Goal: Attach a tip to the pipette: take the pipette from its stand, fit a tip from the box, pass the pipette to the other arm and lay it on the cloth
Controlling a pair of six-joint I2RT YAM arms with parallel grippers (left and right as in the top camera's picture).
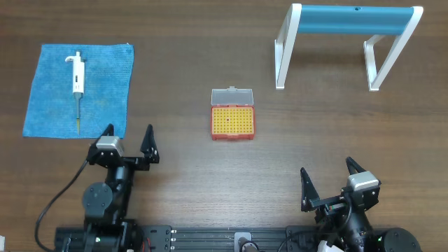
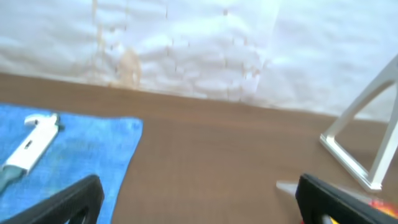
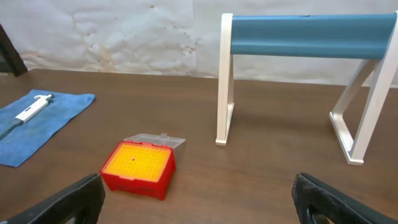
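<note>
white pipette (image 1: 75, 82) flat on blue cloth (image 1: 105, 84) at 10 o'clock, tip toward 6, red tip box (image 1: 233, 137) lid open, centre, blue-barred stand (image 1: 350, 19) at 1 o'clock

Table (image 1: 182, 189): brown wood-grain top with fine lines running along its length, matte finish. Wall (image 3: 124, 31): white sheet covering, creased and wrinkled, rising directly from the table's far edge. Stains (image 2: 127, 62): faint brownish marks on the wall, just above the table's far edge.

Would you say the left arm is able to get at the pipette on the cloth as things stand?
Probably yes: the pipette lies bare on the cloth, and the open left gripper sits by its edge, nothing between.
</note>
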